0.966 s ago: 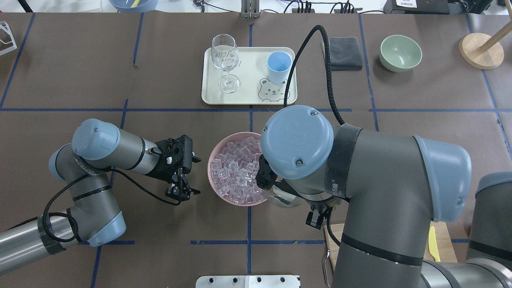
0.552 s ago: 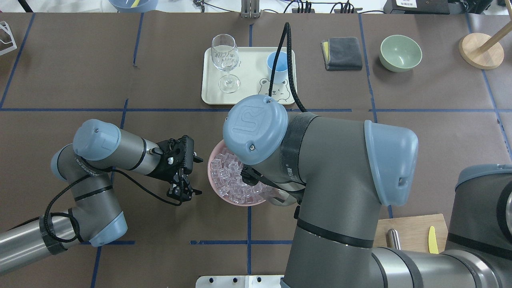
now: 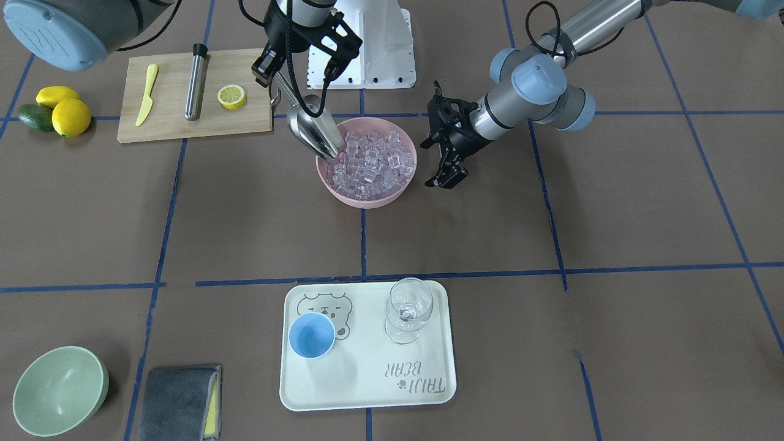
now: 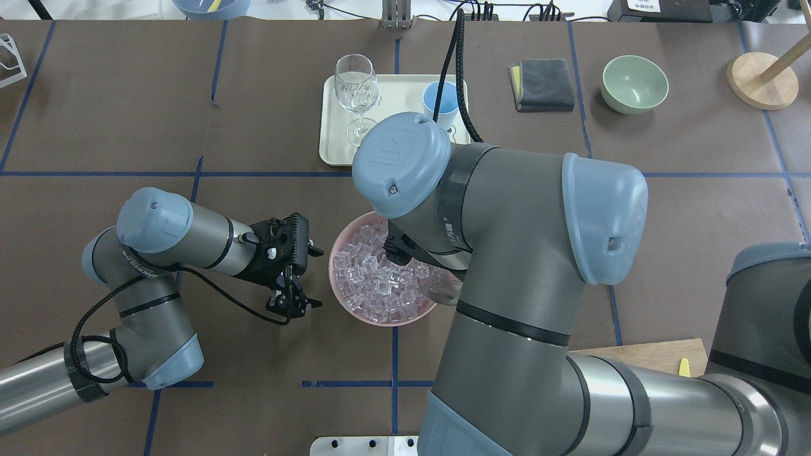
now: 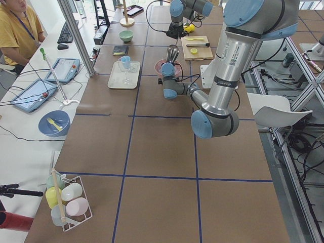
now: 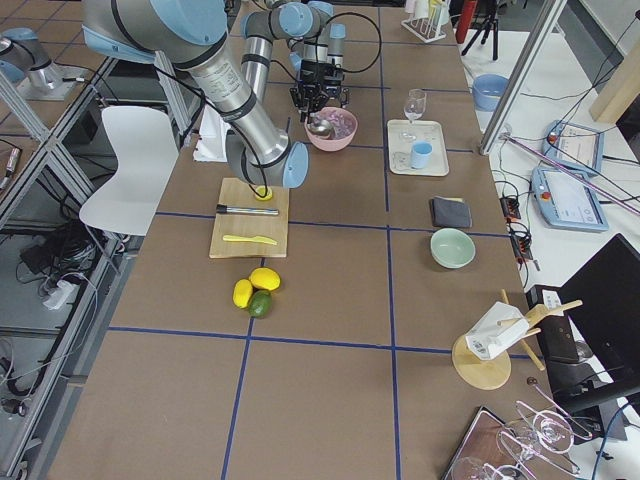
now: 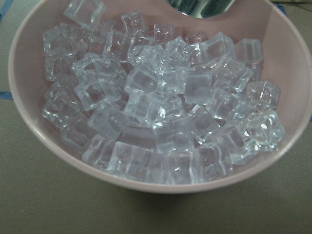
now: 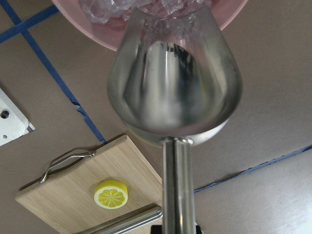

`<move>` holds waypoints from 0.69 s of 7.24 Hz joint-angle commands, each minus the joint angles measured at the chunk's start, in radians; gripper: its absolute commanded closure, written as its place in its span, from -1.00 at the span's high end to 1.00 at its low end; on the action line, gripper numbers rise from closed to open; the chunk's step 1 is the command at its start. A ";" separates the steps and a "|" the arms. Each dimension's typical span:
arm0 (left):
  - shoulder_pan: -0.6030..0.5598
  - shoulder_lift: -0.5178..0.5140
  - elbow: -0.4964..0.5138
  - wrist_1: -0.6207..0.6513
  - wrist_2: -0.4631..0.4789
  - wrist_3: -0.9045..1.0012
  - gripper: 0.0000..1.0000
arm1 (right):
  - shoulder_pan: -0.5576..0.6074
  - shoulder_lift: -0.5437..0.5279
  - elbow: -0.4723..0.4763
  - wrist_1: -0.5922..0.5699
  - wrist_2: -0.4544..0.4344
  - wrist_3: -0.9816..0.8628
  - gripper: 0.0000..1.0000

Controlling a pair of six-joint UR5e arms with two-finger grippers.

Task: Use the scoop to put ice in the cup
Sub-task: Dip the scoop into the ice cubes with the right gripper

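The ice (image 3: 369, 160) fills a pink bowl (image 3: 367, 199) at mid-table, seen close up in the left wrist view as ice (image 7: 161, 102). My right gripper (image 3: 288, 76) is shut on the rod handle of the scoop (image 3: 313, 131), which tilts down with its tip above the cubes at the bowl's rim. Inside, the scoop's trough (image 8: 175, 92) looks bare, with cubes just below its lip. My left gripper (image 3: 450, 168) hangs open with nothing in it beside the bowl's other side, apart from it. The cup (image 3: 312, 334) stands upright on a cream tray (image 3: 367, 386).
A wine glass (image 3: 408, 309) shares the tray. A cutting board (image 3: 171, 122) holds a yellow knife (image 3: 146, 95), a steel cylinder (image 3: 196, 81) and a lemon half (image 3: 231, 95). Lemons and an avocado (image 3: 52, 110) lie beside it. A green bowl (image 3: 59, 391) and grey cloth (image 3: 177, 404) sit further off.
My right arm has shifted slightly over the pink bowl, keeping the scoop at the bowl's rim. The left gripper has edged slightly towards the bowl.
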 commanded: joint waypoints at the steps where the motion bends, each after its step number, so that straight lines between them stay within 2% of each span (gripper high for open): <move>1: 0.000 -0.002 0.000 0.000 0.000 0.000 1.00 | 0.002 0.019 -0.047 0.003 0.006 -0.004 -1.00; 3: 0.000 -0.003 0.000 0.000 0.000 0.000 1.00 | -0.001 0.057 -0.122 0.003 0.004 -0.018 -1.00; 5: 0.000 -0.003 0.000 0.000 0.000 0.000 1.00 | -0.009 0.058 -0.150 0.012 -0.003 -0.029 -1.00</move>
